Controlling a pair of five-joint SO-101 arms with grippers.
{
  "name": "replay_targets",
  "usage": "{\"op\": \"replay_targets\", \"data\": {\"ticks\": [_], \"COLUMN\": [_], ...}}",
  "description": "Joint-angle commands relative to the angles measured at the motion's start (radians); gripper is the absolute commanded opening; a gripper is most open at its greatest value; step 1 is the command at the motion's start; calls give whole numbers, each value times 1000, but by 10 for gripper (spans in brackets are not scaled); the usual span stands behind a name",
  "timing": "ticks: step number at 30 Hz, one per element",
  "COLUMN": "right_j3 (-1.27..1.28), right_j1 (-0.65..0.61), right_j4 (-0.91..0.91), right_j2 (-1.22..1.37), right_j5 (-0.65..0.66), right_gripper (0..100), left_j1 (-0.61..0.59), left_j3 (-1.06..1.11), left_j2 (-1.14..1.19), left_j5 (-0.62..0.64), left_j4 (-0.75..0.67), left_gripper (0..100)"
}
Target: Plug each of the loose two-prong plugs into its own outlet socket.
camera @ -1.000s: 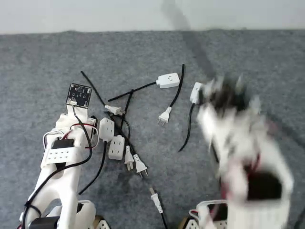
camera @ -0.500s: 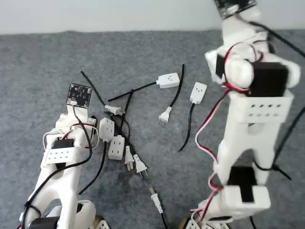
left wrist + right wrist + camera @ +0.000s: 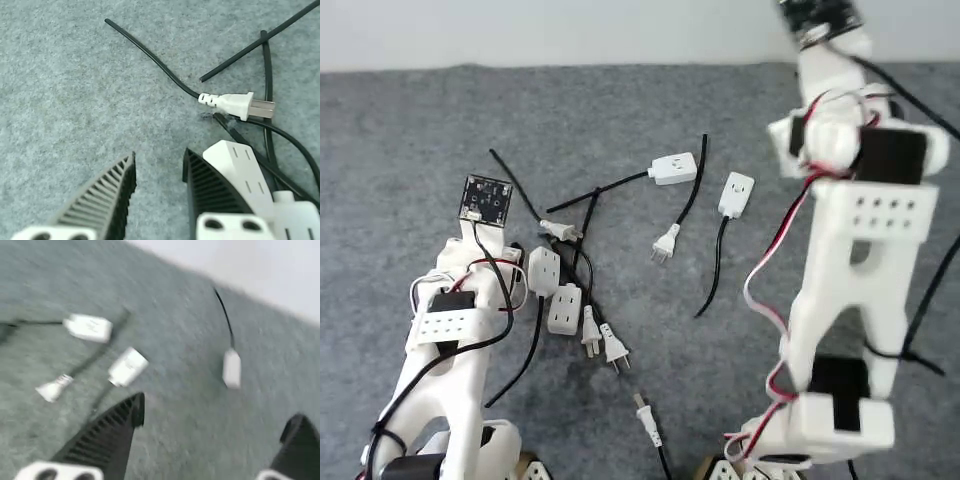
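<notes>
Just above the table (image 3: 420,120), the left hand (image 3: 159,155) hovers part open, beside an outlet socket (image 3: 235,170), likely to grip it. A loose two-prong plug (image 3: 235,104) lies near. The right hand (image 3: 218,410), spread wide, hangs high above, probably awaiting its approach.

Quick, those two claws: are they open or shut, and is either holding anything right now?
Left gripper: open, holding nothing.
Right gripper: open wide, holding nothing.
</notes>
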Motion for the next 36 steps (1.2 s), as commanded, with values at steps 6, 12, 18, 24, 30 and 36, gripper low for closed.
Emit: {"op": "replay_targets", "data": {"ticks": [6, 12, 18, 24, 30, 36], "right_j3": [0, 0, 0, 0, 0, 0], "right_j1": [229, 282, 283, 300, 326, 331], "right_j4": [-260, -383, -484, -588, -739, -972], "right_j2": [295, 476, 631, 745, 862, 978], "right_j5": [25, 52, 121, 155, 207, 292], "right_gripper": [398, 397, 397, 397, 397, 379], "left_j1": [3, 3, 3, 3, 3, 3], "left_j3": [-4, -4, -4, -4, -4, -4], "left_j2": [-8, -8, -8, -8, -8, -8], "left_j5": [-8, -6, -6, -6, -6, -6], "left_j4": [-29, -29, -29, -29, -29, -29], "left_gripper": [159, 159, 159, 159, 159, 159]}}
